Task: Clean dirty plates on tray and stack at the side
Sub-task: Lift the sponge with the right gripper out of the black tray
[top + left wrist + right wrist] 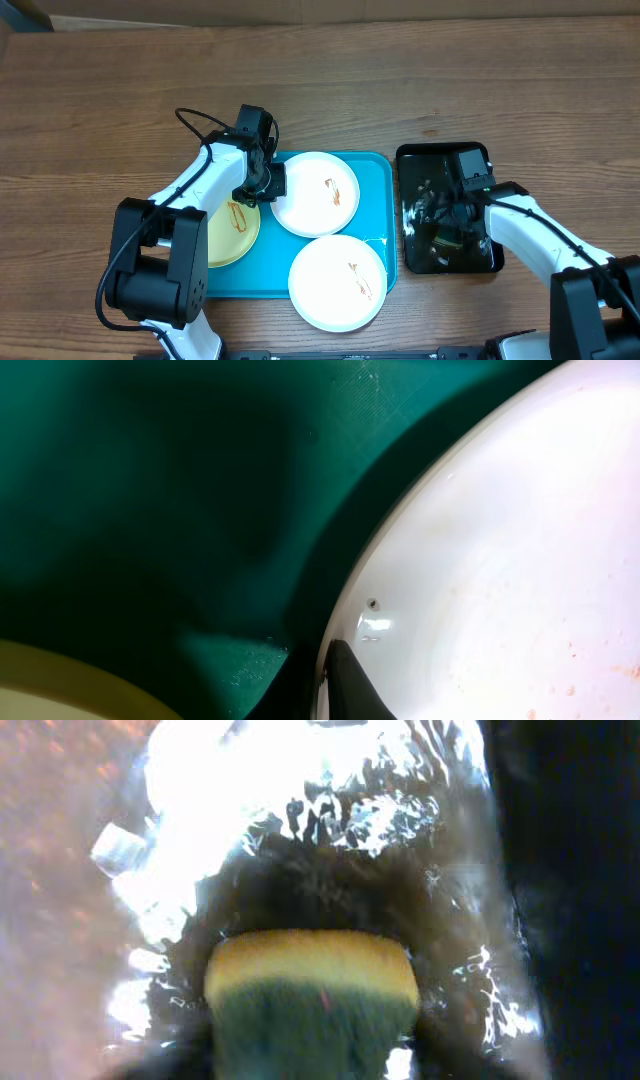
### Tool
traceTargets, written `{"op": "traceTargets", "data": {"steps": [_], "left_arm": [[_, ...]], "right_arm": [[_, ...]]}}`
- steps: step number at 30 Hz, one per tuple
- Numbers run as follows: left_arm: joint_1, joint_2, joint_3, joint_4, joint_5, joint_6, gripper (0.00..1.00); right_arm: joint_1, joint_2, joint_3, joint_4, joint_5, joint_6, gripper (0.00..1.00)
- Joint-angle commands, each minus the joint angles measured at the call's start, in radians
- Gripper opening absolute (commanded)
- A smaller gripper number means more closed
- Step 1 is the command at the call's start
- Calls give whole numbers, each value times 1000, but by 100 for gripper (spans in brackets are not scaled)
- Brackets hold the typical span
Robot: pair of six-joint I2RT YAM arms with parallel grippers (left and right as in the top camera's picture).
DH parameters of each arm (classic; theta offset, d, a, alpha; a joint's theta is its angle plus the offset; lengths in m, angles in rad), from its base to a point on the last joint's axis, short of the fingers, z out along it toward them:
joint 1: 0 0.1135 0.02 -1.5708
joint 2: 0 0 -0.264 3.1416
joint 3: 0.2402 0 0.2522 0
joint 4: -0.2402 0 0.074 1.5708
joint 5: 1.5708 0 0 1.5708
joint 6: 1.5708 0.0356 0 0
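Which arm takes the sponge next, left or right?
Right. The right gripper is already at the sponge in the black tray; the left gripper is shut on the upper white plate on the turquoise tray.

- a brown wooden table (120, 90) with grain running side to side fills nearly the whole overhead view.
- a pale beige strip (350, 6) lies beyond its far edge; what it is cannot be told.
- the light is even, and shadows on the wood are soft.
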Motion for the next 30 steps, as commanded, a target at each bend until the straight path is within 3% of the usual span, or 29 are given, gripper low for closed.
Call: {"op": "traceTargets", "data": {"steps": [1, 6, 12, 14, 15, 17, 18, 19, 20, 22, 24, 25, 30], "left_arm": [[-8, 9, -14, 1, -15, -9, 6], [-8, 9, -14, 0, -15, -6, 8], [-8, 9, -14, 0, -15, -6, 12], [-8, 9, -14, 0, -15, -6, 12], [-8, 9, -14, 0, -15, -6, 12], [-8, 9, -14, 0, -15, -6, 10], [-8, 9, -14, 0, -15, -6, 10], [-8, 9, -14, 0, -15, -6, 9], [-8, 9, -14, 0, -15, -6, 9], [-8, 9, -14, 0, -15, -6, 9], [-8, 9, -14, 0, -15, -6, 11], [-8, 9, -14, 0, -15, -6, 11], [-8, 9, -14, 0, -15, -6, 11]], "right_arm": [[-2, 2, 78, -63, 10, -3, 87], [-2, 2, 91, -213, -65, -2, 83], [-2, 2, 42, -204, -103, -2, 36], [-2, 2, 36, -205, -105, 5, 6], [-2, 2, 36, -204, -105, 5, 4], [-2, 2, 45, -201, -104, -7, 4], [-2, 2, 57, -208, -107, -26, 31], [-2, 2, 72, -220, -106, -35, 65], [-2, 2, 83, -228, -107, -45, 82], [-2, 2, 95, -229, -105, -49, 93], [-2, 2, 92, -219, -88, -49, 93], [-2, 2, 88, -213, -80, -48, 87], [-2, 2, 43, -151, -103, -45, 43]]}}
